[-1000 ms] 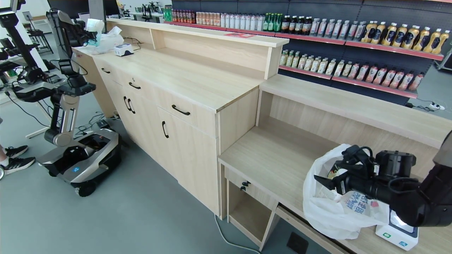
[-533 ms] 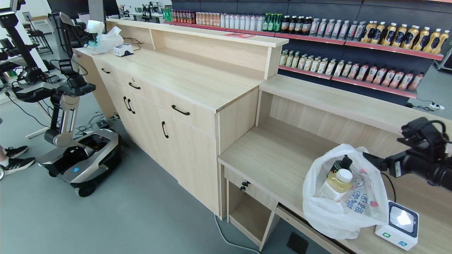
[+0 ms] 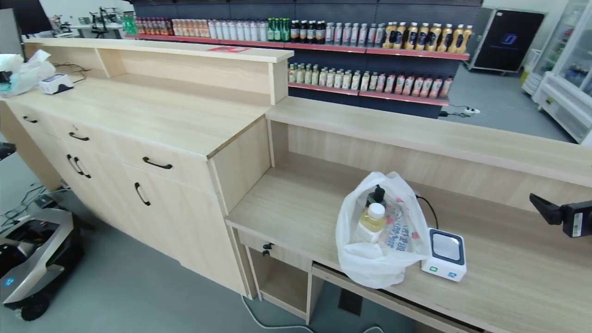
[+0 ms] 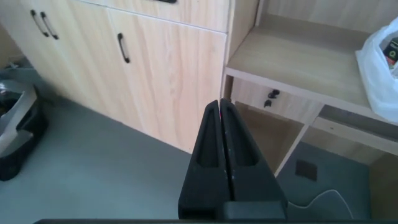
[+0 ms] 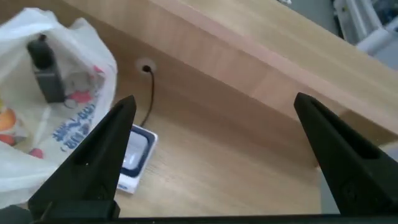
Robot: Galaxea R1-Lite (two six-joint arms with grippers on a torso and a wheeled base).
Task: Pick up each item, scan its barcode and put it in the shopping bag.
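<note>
So the shopping bag (image 3: 370,259) sits on the worktop (image 3: 508,263) just beside the scanner (image 3: 445,252), handy for drop-ins, with a bottle (image 3: 371,223) inside, maybe two. Right hand (image 5: 214,102) hangs spread, empty; left hand (image 4: 222,107) is clenched on nothing.

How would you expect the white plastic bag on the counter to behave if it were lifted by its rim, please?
The bag would probably be floppy: its thin film is crumpled and slumps on the counter. It may sag and feel bottom-heavy, since a yellow bottle and a dark-topped bottle stand inside. They could tip.
</note>
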